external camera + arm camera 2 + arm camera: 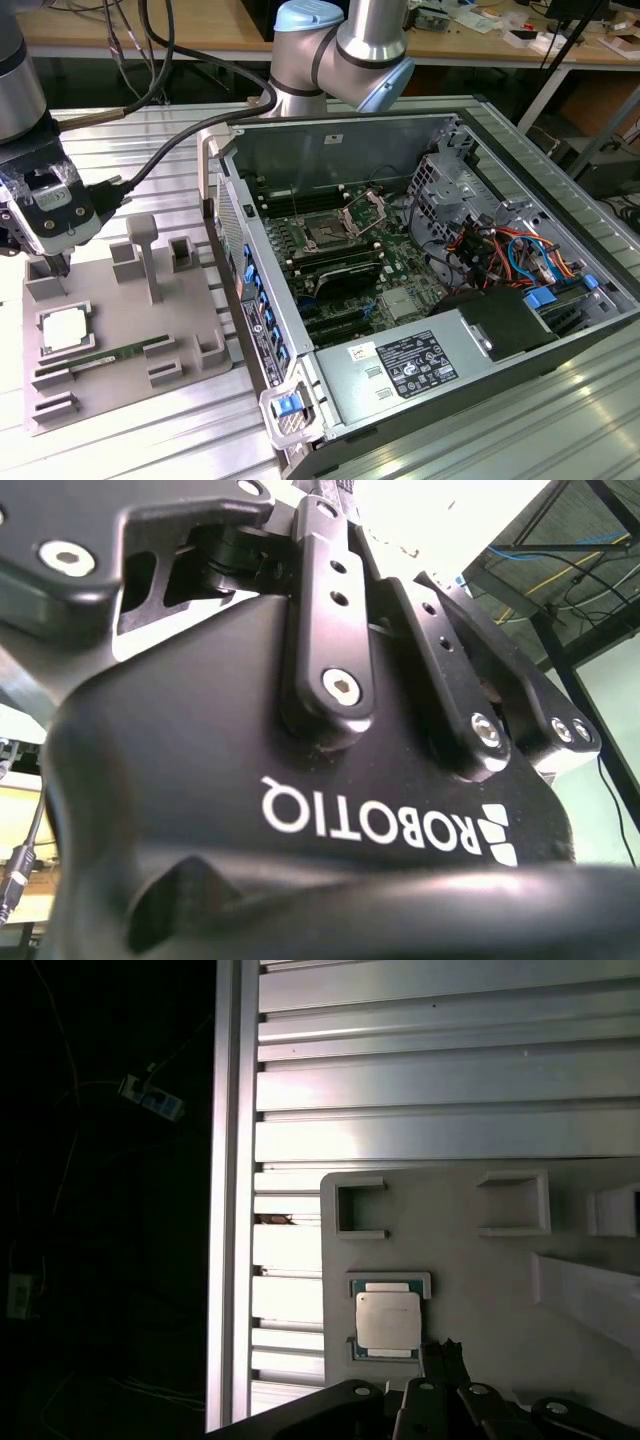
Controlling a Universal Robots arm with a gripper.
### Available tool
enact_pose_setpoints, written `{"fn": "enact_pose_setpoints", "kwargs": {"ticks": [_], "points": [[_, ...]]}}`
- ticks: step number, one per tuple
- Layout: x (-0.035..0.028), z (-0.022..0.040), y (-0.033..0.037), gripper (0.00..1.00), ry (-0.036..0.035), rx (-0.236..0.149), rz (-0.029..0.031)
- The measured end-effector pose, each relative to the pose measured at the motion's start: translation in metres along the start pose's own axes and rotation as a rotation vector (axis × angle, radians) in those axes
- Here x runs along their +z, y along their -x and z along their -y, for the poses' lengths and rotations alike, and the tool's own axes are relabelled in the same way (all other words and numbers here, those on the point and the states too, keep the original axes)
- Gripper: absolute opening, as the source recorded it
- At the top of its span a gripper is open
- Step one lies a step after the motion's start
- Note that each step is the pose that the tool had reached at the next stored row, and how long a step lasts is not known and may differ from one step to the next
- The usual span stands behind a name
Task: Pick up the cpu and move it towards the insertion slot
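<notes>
- Firstly, a slatted aluminium table [150, 440] carries everything; its ribs also show in the first wrist view [450, 1060].
- An open computer case [330, 150] lies on the table, filling the middle of the exterior view and its right, with the motherboard exposed inside.
- The arm [350, 40] rises behind the case, and its wrist end hangs at the exterior view's far left.
- A grey fixture plate [110, 310] sits on the table just beside the case, on the exterior view's left; its moulded pockets and posts show in the first wrist view too [480, 1290].
- The gripper [52, 268] hangs over the far part of the plate, near the cpu but apart from it, with nothing in its grasp. In the first wrist view its dark tip [440, 1355] appears just beside the chip's corner. It is clenched, not spread.
- The insertion slot [325, 236] is a dark square socket on the motherboard inside the case, well apart from the gripper, with its silver frame [365, 210] tilted up on the exterior view's right of it.
- A long green memory stick [110, 355] lies flat in a groove of the plate, near the cpu.
- The cpu [65, 330] lies flat in its square pocket on the plate, silver top up [388, 1322].
</notes>
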State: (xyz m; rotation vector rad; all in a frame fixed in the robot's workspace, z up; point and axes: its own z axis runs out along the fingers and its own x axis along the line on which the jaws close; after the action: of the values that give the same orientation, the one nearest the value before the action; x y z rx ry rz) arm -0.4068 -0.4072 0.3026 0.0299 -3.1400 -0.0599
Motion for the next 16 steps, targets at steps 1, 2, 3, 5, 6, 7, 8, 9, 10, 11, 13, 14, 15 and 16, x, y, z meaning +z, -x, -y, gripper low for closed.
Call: {"fn": "enact_pose_setpoints", "kwargs": {"ticks": [1, 2, 3, 5, 6, 7, 8, 9, 10, 11, 13, 14, 15, 16], "points": [[0.0002, 0.0, 0.0, 0.11, 0.0, 0.0, 0.0], [0.0005, 0.0, -0.0002, 0.11, 0.0, 0.0, 0.0], [0.0008, 0.0, -0.0002, 0.11, 0.0, 0.0, 0.0], [0.0014, 0.0001, -0.0004, 0.11, 0.0, 0.0, -0.0001], [0.0016, 0.0001, -0.0004, 0.11, 0.0, 0.0, 0.0], [0.0018, 0.0001, -0.0005, 0.11, 0.0, 0.0, 0.0001], [0.0021, 0.0001, -0.0006, 0.11, 0.0001, 0.0, 0.0001], [0.0024, 0.0001, -0.0007, 0.11, 0.0, 0.0, -0.0001], [0.0028, 0.0001, -0.0007, 0.11, 0.0, 0.0, 0.0001], [0.003, 0.0001, -0.0008, 0.11, 0.0, 0.0, 0.0], [0.0033, 0.0001, -0.0009, 0.11, 0.0, 0.0, 0.0], [0.0035, 0.0001, -0.0009, 0.11, 0.0, 0.0, 0.0], [0.0038, 0.0001, -0.0009, 0.11, 0.0, 0.0, 0.0], [0.004, 0.0001, -0.001, 0.11, 0.0, 0.0, -0.0001]]}}
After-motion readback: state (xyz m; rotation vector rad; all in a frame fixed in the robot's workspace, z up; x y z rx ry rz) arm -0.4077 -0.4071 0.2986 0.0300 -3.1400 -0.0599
